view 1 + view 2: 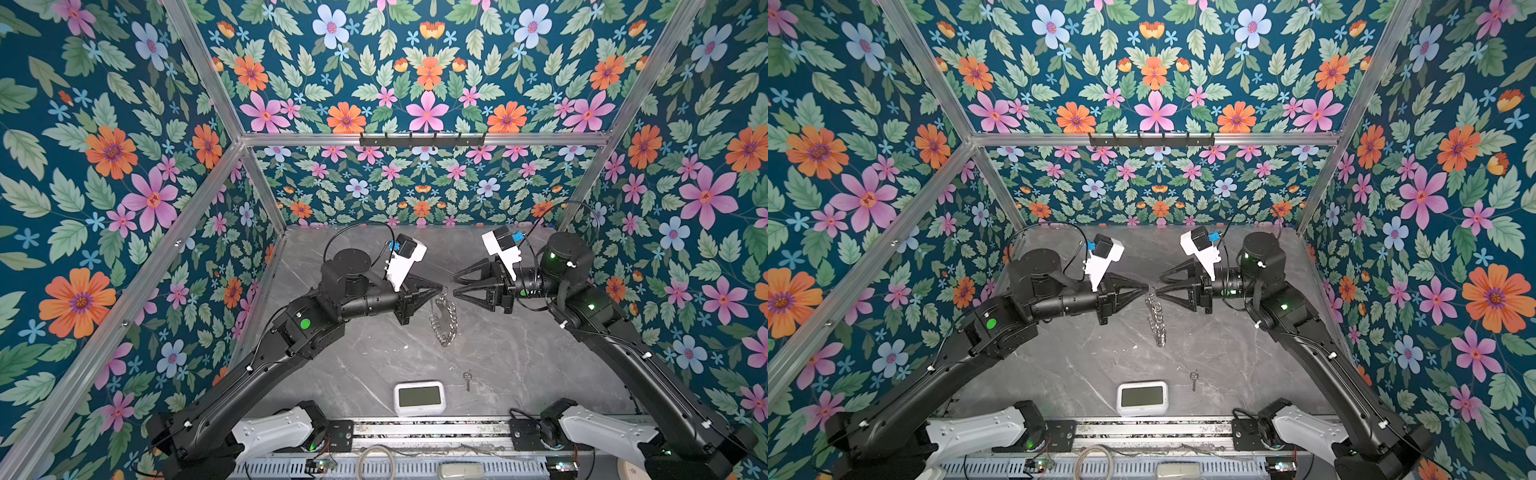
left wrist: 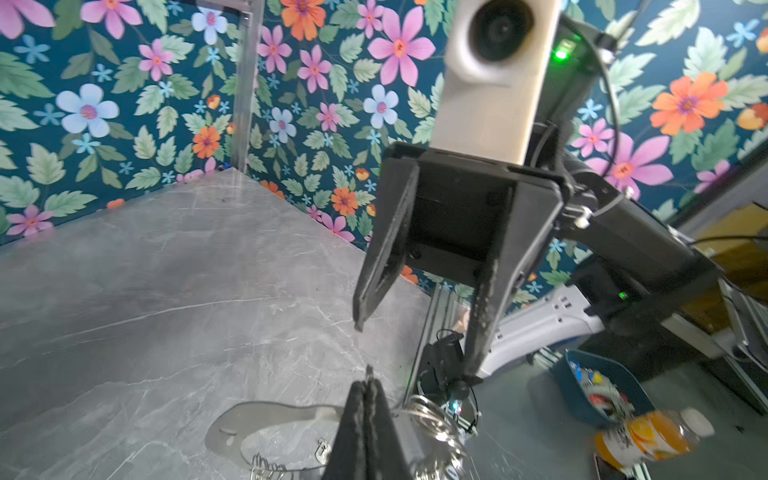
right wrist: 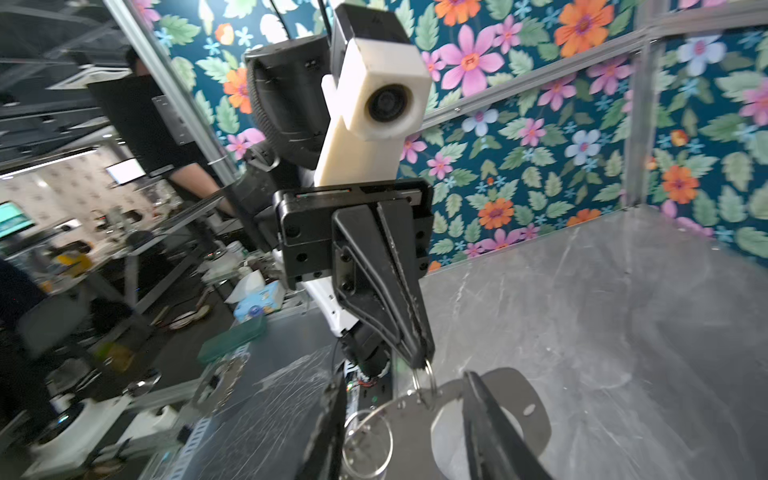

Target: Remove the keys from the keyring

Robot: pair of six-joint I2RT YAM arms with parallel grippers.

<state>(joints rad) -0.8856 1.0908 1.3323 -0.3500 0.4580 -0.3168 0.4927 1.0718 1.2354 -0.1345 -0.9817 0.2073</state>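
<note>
Left gripper [image 1: 439,287]: jaws closed, tips pinching a small ring at the top of the keyring [image 1: 444,322]. The right wrist view shows the pinch clearly: the two black fingers meet on the ring [image 3: 424,371].

Keyring: held up near mid-table and hanging below the left tips in both top views, its chain of rings trailing down towards the table [image 1: 519,345]. Its low end hangs well clear of the surface. The grey plate [image 2: 257,419] shows in the left wrist view just beside the closed fingers, with loose silver rings on their other side.

Right gripper [image 1: 454,286]: jaws apart, gripping nothing. It faces the left gripper tip to tip, very near the top of the keyring. In the right wrist view its two fingers [image 3: 482,415] stand wide, with the plate and rings showing between them. Contact with the plate cannot be judged.

One key [image 1: 468,379] lies flat on the table, off the keyring and well apart from it, near the front edge and just beside the white clock [image 1: 419,397]
</note>
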